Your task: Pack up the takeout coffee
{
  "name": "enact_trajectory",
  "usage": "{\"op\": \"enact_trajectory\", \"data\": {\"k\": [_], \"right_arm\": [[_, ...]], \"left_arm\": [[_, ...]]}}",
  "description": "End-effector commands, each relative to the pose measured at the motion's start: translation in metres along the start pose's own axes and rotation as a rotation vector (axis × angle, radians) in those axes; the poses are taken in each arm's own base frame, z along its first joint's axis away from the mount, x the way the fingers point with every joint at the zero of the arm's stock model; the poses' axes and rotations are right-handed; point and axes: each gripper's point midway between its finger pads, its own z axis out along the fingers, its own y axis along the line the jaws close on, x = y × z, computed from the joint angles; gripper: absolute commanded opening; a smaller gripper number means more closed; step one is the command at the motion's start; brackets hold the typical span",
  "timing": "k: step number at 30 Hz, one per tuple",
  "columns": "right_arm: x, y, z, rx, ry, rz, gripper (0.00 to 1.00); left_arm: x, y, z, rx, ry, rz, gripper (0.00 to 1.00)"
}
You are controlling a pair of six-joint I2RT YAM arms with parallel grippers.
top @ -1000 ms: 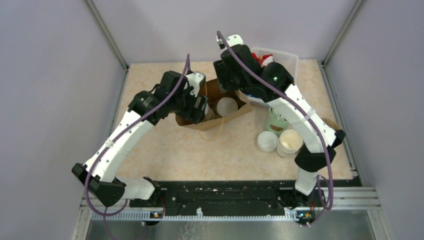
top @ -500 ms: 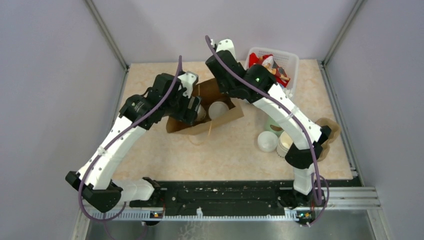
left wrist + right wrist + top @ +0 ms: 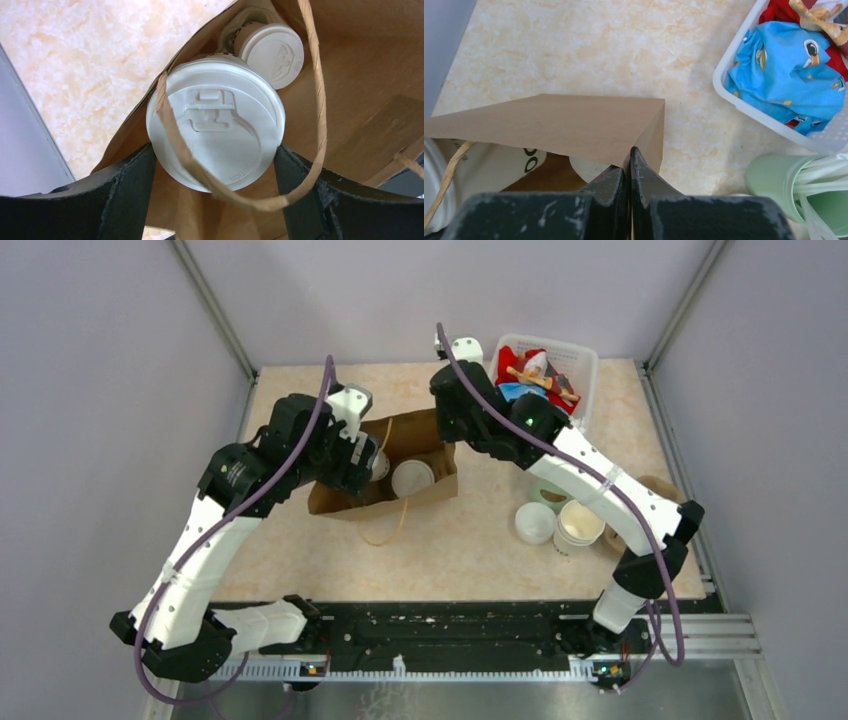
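Observation:
The takeout coffee (image 3: 215,135), a white cup with a round plastic lid, stands inside the brown paper bag (image 3: 360,100). My left gripper (image 3: 215,160) reaches down into the bag (image 3: 345,502), with one black finger pressed against each side of the cup under its lid (image 3: 378,466). A paper handle loops across the lid. A second lidded cup (image 3: 413,477) stands beside it, its lid partly visible in the right wrist view. My right gripper (image 3: 629,156) is shut on the bag's top edge at its right corner (image 3: 450,443).
A white basket (image 3: 590,362) with cloth toys stands at the back right. A pale green cup (image 3: 548,492), a stack of lidless white cups (image 3: 580,525) and a loose lid (image 3: 535,523) sit right of the bag. Grey walls close the sides.
The right gripper closed on the bag's edge. Bag, cups and both grippers then shifted left and a little toward the near edge.

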Motion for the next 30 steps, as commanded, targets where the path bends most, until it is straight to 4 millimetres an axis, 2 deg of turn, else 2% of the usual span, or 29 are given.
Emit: {"op": "enact_trajectory", "data": {"k": [1, 6, 10, 19, 25, 30], "right_arm": [[-0.028, -0.002, -0.008, -0.047, -0.162, 0.059, 0.00], [-0.027, -0.014, 0.005, 0.010, -0.213, 0.053, 0.00], [-0.039, -0.026, 0.014, 0.026, -0.261, 0.099, 0.00], [-0.059, -0.037, 0.015, 0.032, -0.386, 0.089, 0.00], [-0.052, -0.026, 0.019, -0.044, -0.418, 0.060, 0.00], [-0.052, -0.017, 0.019, -0.116, -0.483, 0.016, 0.00]], "left_arm": [[0.005, -0.009, 0.000, 0.043, -0.004, -0.035, 0.36], [0.015, -0.033, 0.007, 0.173, 0.058, -0.030, 0.36], [0.020, -0.035, 0.008, 0.181, 0.075, -0.039, 0.36], [0.037, -0.011, 0.032, 0.018, 0.101, -0.055, 0.34], [0.018, 0.000, 0.047, -0.054, -0.005, -0.029, 0.34], [0.014, -0.001, 0.061, -0.068, -0.093, -0.014, 0.33]]}}
